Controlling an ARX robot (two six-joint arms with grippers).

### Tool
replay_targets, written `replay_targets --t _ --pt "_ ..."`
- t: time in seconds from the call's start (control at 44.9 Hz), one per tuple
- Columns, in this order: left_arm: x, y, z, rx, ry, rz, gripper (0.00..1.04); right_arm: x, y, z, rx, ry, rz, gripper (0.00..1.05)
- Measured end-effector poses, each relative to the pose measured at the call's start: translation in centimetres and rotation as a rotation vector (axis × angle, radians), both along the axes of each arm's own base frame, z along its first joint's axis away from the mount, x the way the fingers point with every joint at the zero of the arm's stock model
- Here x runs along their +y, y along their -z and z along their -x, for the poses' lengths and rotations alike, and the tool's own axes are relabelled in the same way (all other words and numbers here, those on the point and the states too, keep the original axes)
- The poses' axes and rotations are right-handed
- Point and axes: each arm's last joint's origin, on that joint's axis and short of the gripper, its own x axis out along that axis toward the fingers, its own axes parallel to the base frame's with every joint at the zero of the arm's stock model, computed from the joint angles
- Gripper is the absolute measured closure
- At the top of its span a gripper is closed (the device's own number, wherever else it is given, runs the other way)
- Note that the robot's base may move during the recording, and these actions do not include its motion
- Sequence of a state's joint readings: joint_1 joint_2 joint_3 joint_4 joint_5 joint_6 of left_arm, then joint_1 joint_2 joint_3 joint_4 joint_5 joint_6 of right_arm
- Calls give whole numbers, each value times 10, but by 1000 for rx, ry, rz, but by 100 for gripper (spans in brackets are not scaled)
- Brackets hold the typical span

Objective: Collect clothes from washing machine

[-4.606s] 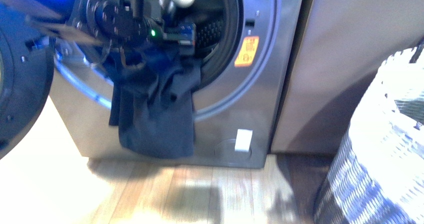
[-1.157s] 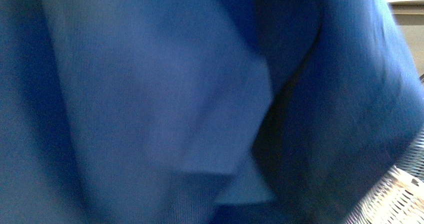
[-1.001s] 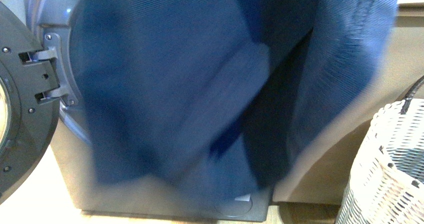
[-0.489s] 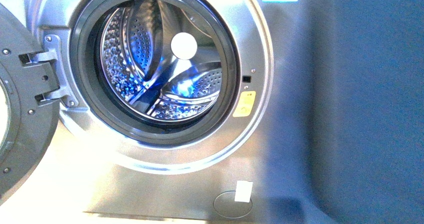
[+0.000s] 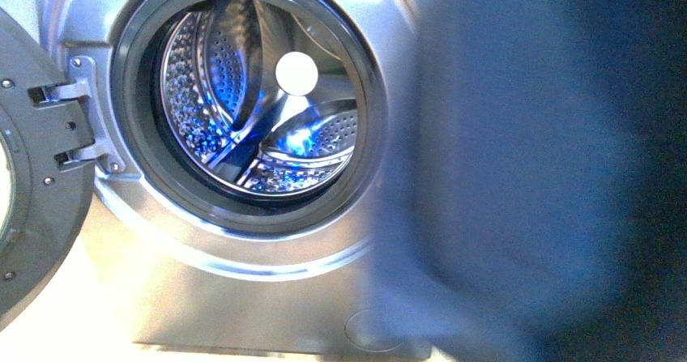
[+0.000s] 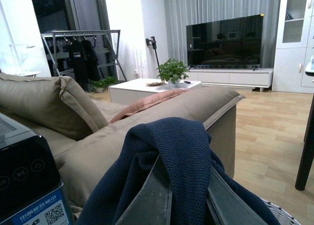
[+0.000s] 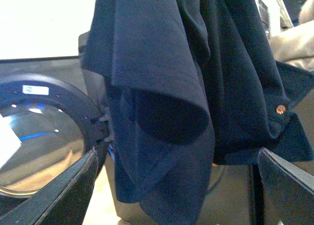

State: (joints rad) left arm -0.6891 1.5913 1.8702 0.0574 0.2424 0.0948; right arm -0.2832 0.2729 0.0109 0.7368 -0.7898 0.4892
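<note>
The washing machine point(image 5: 267, 289) stands with its round door point(image 5: 36, 200) swung open to the left; its steel drum point(image 5: 259, 111) shows no fabric inside. The dark navy clothes point(image 5: 551, 176) hang blurred across the right half of the front view, close to the camera. In the left wrist view my left gripper point(image 6: 184, 205) is shut on the clothes point(image 6: 181, 151), which drape over both fingers. In the right wrist view my right gripper point(image 7: 179, 186) is open and empty, with the hanging clothes point(image 7: 162, 87) just beyond it.
A taupe sofa point(image 6: 98, 137) lies behind the left gripper, with wood floor point(image 6: 265, 137), a low table point(image 6: 147, 87) and a TV point(image 6: 223, 38) beyond. A woven basket rim point(image 6: 284, 216) shows low in the left wrist view. The machine door also shows in the right wrist view point(image 7: 44, 132).
The clothes swung from covering most of the front view to its right side, uncovering the drum. In the last half second the fabric spread a little further left over the orange sticker.
</note>
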Motion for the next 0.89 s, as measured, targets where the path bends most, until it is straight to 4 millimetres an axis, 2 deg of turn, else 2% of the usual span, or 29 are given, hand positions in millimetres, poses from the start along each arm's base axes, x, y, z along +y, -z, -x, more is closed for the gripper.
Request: replay_targets --t 0.156,0.311,0.423,0.601,0.801,0.89 --pt "0 0 0 0 -1 0 98 -1 -26 0 -75 -46 -9 7" --pt "0 0 0 0 0 0 98 3 -44 -1 -100 -81 -2 7" --pt "0 0 0 1 0 0 98 9 -55 -9 -124 -108 10 7" --pt "0 0 0 0 1 0 98 15 -73 -36 -166 -97 29 7" --pt "0 0 0 0 1 -1 98 15 -88 -92 -138 -35 42 7" --pt "0 0 0 0 1 -1 98 17 -90 -110 -109 -54 42 7"
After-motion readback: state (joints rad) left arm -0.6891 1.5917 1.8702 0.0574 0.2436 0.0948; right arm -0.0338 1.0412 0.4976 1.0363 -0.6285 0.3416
